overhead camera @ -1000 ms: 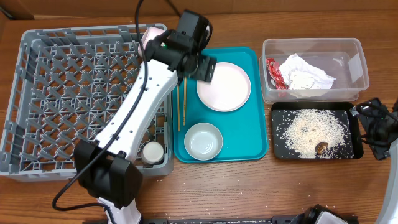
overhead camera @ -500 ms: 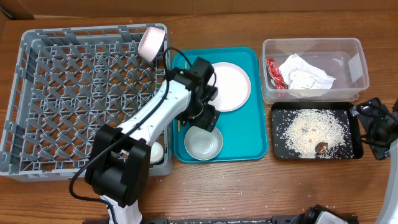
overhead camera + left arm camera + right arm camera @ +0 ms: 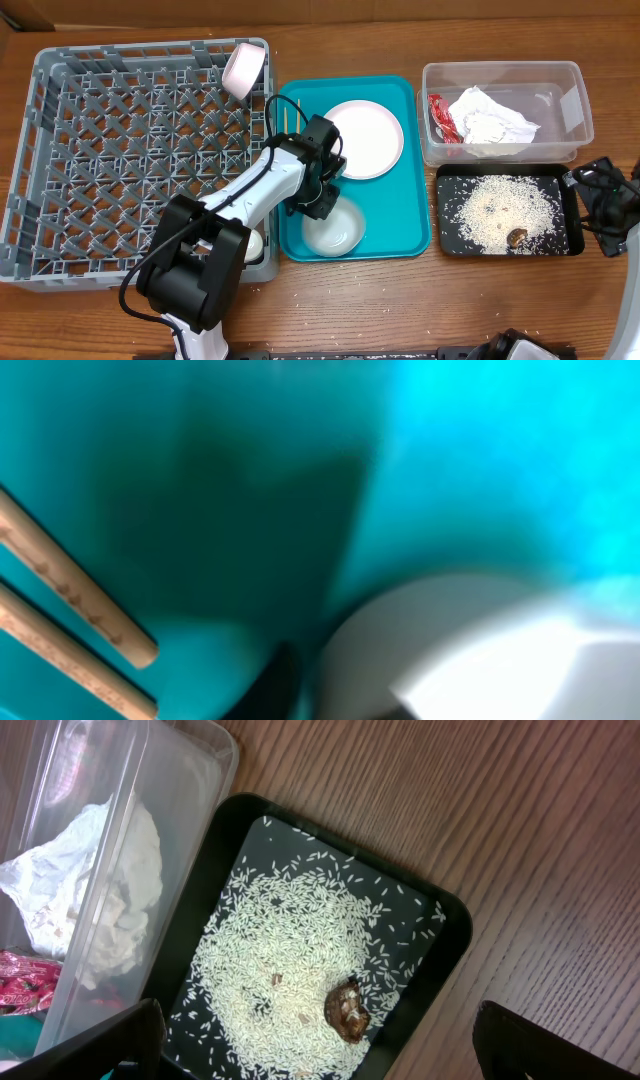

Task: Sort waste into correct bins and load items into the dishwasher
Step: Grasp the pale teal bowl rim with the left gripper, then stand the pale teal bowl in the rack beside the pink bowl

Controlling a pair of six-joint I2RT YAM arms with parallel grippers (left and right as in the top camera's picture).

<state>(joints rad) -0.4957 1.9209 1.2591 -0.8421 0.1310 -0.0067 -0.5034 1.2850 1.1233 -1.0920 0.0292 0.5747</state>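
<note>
While the left claw (image 3: 321,197) sits at the far-left rim of the pale bowl (image 3: 337,232) at the near end of the teal tray (image 3: 408,236), I cannot tell whether it grips; the chopsticks (image 3: 72,612) lie just left. The right claw (image 3: 320,1055) hangs released above the black tray (image 3: 415,1002) of rice (image 3: 280,960) on the desk (image 3: 450,800).

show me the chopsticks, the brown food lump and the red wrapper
chopsticks (image 3: 75,580): left wrist view, middle of upper stick
brown food lump (image 3: 345,1010): right wrist view, its centre
red wrapper (image 3: 440,117): overhead view, its middle
</note>
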